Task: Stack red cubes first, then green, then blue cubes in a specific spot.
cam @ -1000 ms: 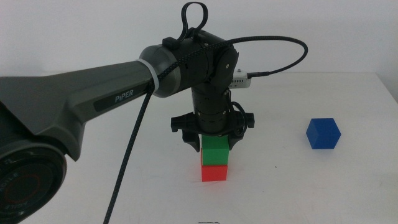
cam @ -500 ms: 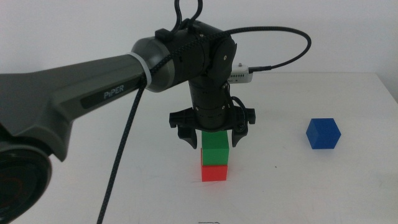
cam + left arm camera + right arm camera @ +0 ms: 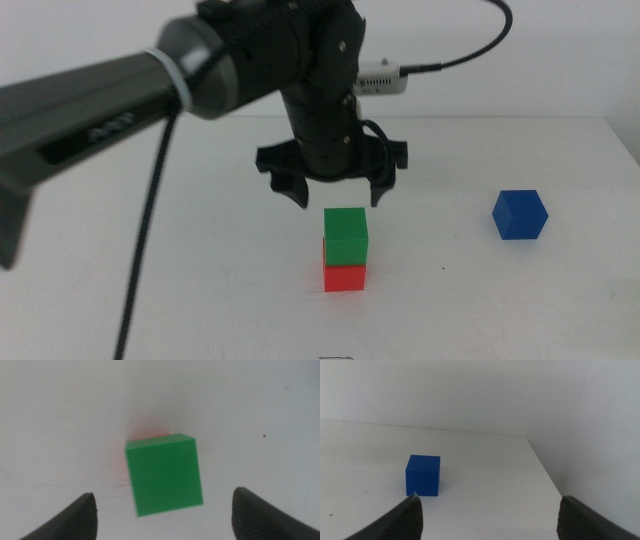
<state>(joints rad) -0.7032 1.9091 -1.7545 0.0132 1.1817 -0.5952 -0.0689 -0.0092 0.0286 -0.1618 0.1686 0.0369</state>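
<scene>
The green cube (image 3: 346,236) rests on the red cube (image 3: 345,277) near the middle of the table. Straight above this stack hangs my left gripper (image 3: 336,198), open and holding nothing, its tips clear of the green top. The left wrist view looks straight down on the green cube (image 3: 164,475), a thin red cube edge (image 3: 155,436) peeking past it, the jaws spread wide on either side (image 3: 162,515). Off to the right sits the blue cube (image 3: 520,214). The right wrist view has the blue cube (image 3: 423,475) ahead of my open right gripper (image 3: 487,515).
The white tabletop (image 3: 180,290) ends at a far edge by the wall and a right edge (image 3: 625,150) past the blue cube. A black cable loops from the left arm's wrist (image 3: 470,55) above the table.
The left gripper has let go of the green cube, opened and risen clear of the stack. The stack and the blue cube stayed put.
</scene>
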